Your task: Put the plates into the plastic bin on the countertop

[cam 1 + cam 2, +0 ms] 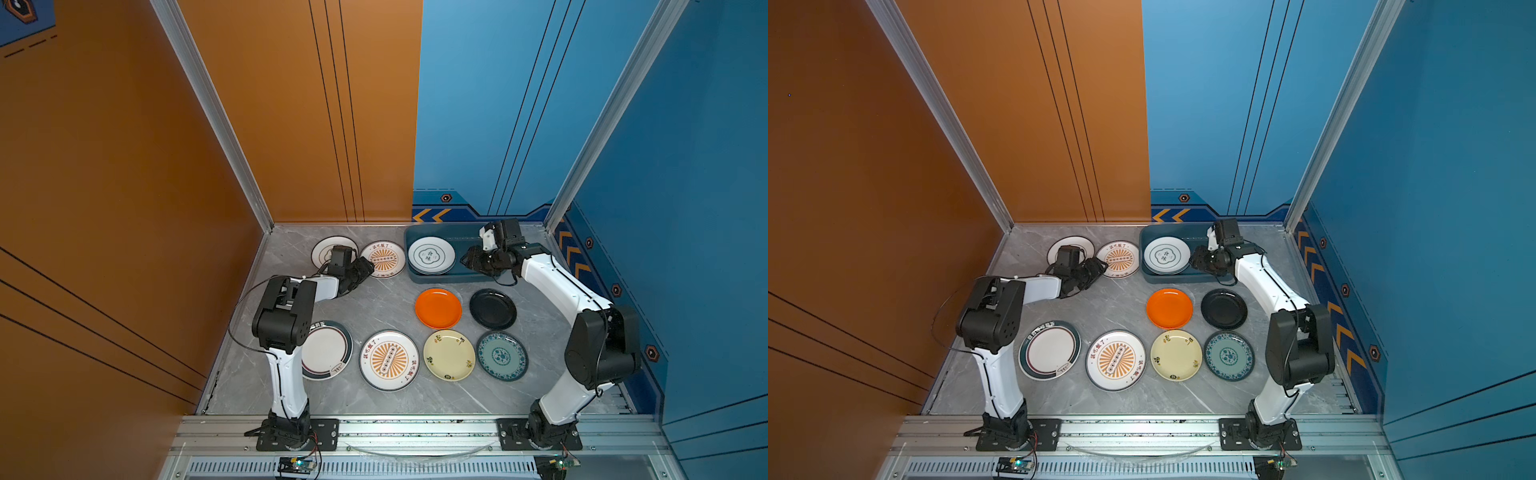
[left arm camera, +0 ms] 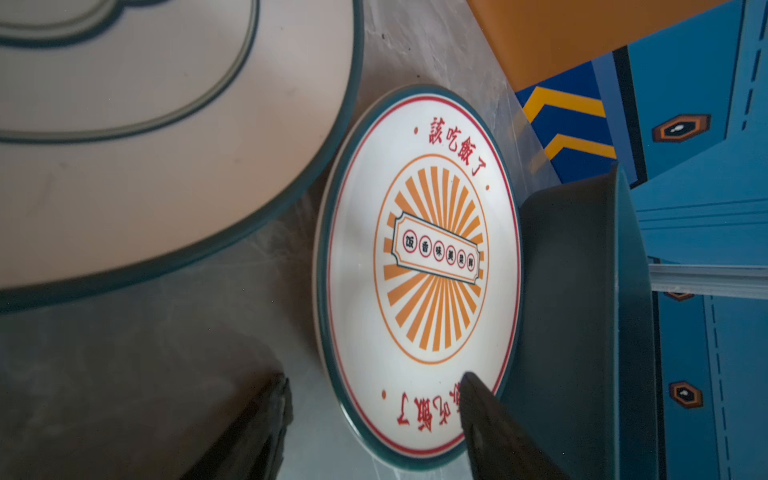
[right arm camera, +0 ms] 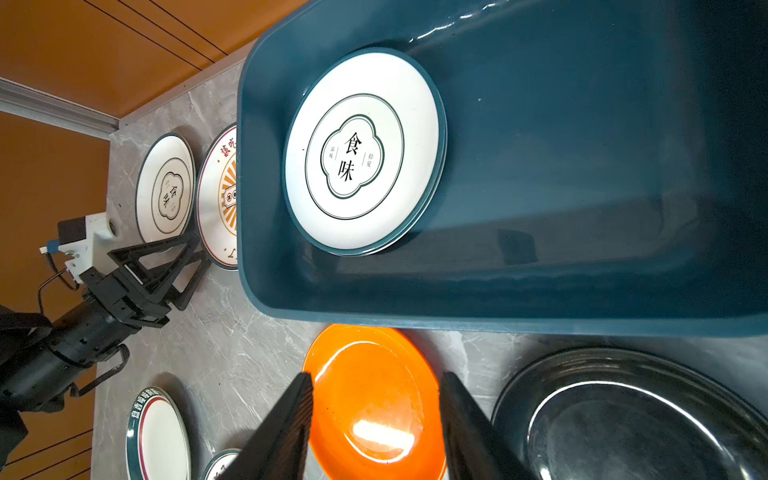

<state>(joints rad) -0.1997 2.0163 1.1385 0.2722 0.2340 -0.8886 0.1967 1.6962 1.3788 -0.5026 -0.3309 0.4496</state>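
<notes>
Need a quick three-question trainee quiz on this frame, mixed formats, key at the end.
1. How many plates lie on the countertop, outside the plastic bin?
2. True or false: the right pincer is open and empty.
3. The left pincer brackets the rim of which? A orange plate; B rear sunburst plate; C teal plate.
Key: 1 eight; 2 true; 3 B.

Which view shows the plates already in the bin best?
The right wrist view: the cloud-emblem plate sits close, stacked rims visible beneath it in the bin. Both top views show it small. The left wrist view shows only the bin's outer wall.
</notes>
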